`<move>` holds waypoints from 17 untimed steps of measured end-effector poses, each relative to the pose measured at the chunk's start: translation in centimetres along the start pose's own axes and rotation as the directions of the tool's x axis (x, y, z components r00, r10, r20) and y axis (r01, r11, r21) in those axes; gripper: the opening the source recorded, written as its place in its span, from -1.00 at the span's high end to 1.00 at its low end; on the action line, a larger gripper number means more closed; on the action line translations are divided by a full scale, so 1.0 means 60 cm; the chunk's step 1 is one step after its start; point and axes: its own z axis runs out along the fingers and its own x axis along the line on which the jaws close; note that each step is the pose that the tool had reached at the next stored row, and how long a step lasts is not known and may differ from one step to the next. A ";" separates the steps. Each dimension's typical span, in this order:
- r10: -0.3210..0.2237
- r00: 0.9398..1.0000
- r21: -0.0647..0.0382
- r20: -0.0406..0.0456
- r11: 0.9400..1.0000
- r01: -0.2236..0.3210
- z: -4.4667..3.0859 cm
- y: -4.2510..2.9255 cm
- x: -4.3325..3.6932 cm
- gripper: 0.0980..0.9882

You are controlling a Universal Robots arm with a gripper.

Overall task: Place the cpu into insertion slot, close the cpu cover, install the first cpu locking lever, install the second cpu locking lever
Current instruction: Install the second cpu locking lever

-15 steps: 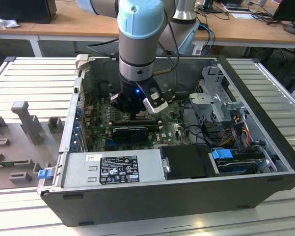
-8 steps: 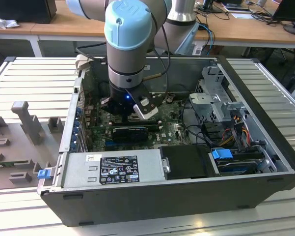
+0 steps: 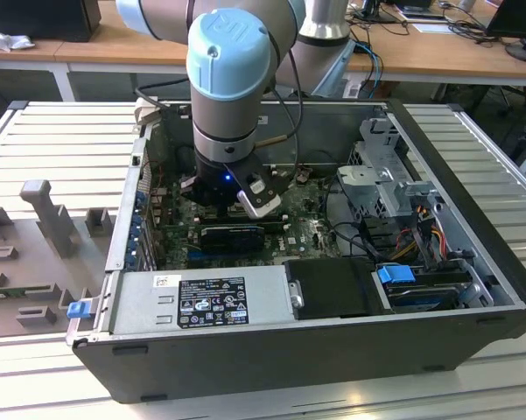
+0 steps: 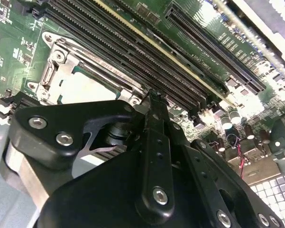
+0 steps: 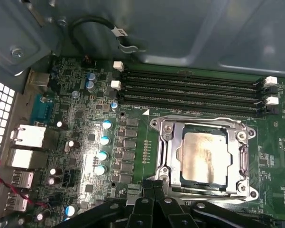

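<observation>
The cpu [image 5: 204, 154], a pale silver-beige square, lies flat in the insertion slot [image 5: 249, 192] on the green board. The cpu cover [image 5: 239, 156], a silvery metal frame, lies down around it, with the chip showing through its window. In the second wrist view the same cpu [image 4: 83, 88] and cover [image 4: 66, 59] sit just beyond my black fingertips. My gripper [image 5: 154, 185] hovers at the socket's near edge, shut, with nothing visible between its fingers [image 4: 154, 123]. In the exterior view the gripper [image 3: 226, 206] reaches down inside the open computer case.
Long black memory slots [image 5: 189, 90] run beside the socket. Blue-topped capacitors [image 5: 104, 142] and rear ports [image 5: 28, 137] stand on its other side. A black cable [image 5: 95, 28] loops by the case wall. The grey power supply box [image 3: 201, 297] and drive cage [image 3: 385, 175] bound the board.
</observation>
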 end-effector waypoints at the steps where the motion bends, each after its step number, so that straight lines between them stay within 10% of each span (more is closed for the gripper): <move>1: 0.000 1.000 -0.002 0.000 1.000 0.000 0.000 0.000 0.000 0.98; 14: -0.004 1.000 -0.034 0.002 0.999 0.004 0.009 -0.002 0.000 0.98; 17: -0.004 1.000 -0.034 0.002 0.999 0.004 -0.008 0.002 0.000 0.98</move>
